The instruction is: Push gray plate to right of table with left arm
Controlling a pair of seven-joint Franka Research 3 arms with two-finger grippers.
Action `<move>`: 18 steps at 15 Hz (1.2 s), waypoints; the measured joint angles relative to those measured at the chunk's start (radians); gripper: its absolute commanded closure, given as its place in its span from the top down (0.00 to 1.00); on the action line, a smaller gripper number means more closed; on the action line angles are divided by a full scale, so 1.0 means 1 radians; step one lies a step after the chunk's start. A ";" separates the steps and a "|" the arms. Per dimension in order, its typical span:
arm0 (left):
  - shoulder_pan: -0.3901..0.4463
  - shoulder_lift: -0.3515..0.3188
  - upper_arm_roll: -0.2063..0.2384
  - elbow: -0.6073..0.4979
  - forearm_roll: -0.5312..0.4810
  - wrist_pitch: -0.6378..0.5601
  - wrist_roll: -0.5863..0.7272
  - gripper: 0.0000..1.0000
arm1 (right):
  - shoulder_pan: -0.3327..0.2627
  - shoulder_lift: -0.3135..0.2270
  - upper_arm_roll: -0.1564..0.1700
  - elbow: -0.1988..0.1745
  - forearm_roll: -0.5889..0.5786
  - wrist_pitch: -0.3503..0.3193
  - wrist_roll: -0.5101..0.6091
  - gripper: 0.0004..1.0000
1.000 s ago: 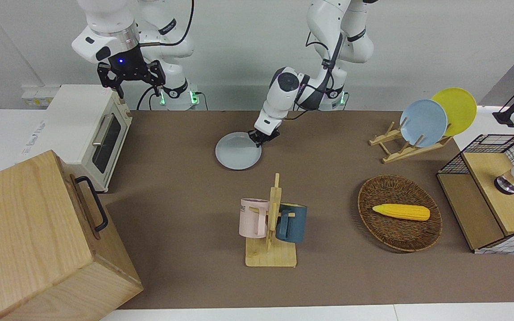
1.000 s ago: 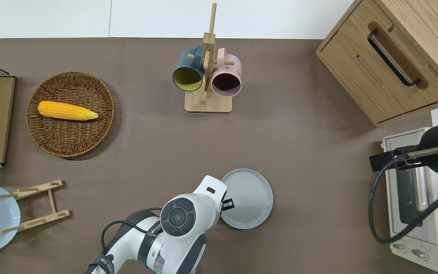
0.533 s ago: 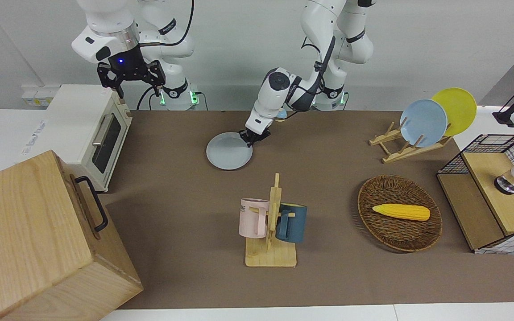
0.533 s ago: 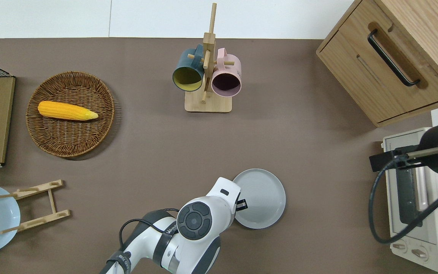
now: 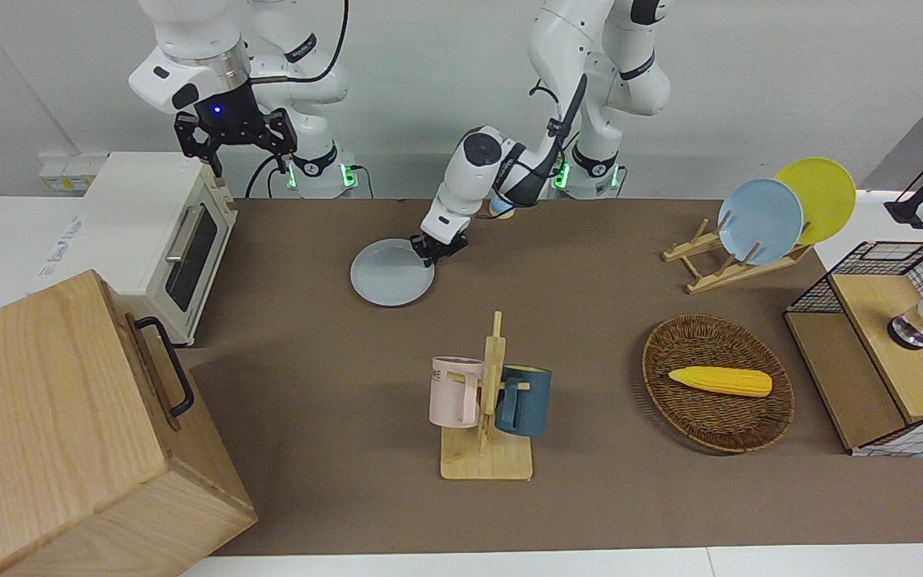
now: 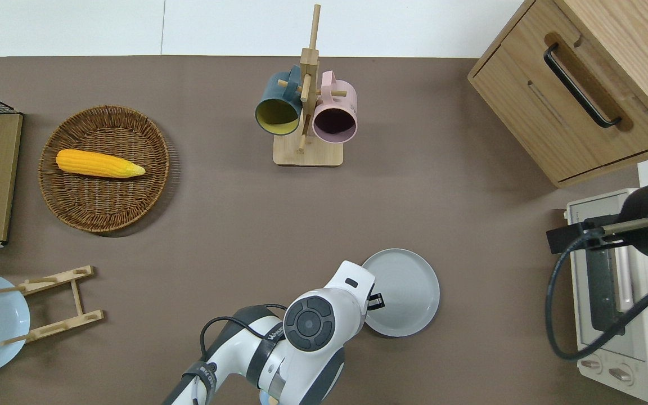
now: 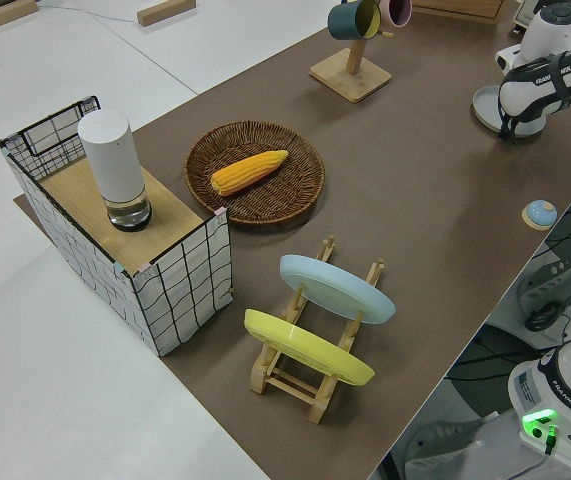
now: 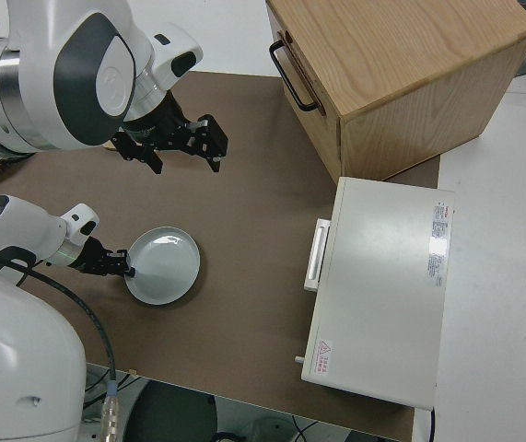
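"FRANKA" lettering shows on the left arm (image 7: 555, 72).

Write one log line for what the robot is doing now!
left gripper: at rim of round pale gray plate, letting go | plate: flat on brown table | right arm: parked

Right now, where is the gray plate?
The gray plate lies flat on the table, nearer the robots than the mug rack, toward the toaster oven, with the left gripper at its rim.

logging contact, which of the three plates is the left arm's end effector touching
The gray plate, lying flat on the table at the left end effector. The blue plate and yellow plate stand in the wooden rack.
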 measured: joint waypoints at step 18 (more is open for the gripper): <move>0.467 -0.365 0.054 0.052 0.200 -0.645 0.567 1.00 | 0.000 0.000 0.000 0.000 0.000 0.000 0.000 1.00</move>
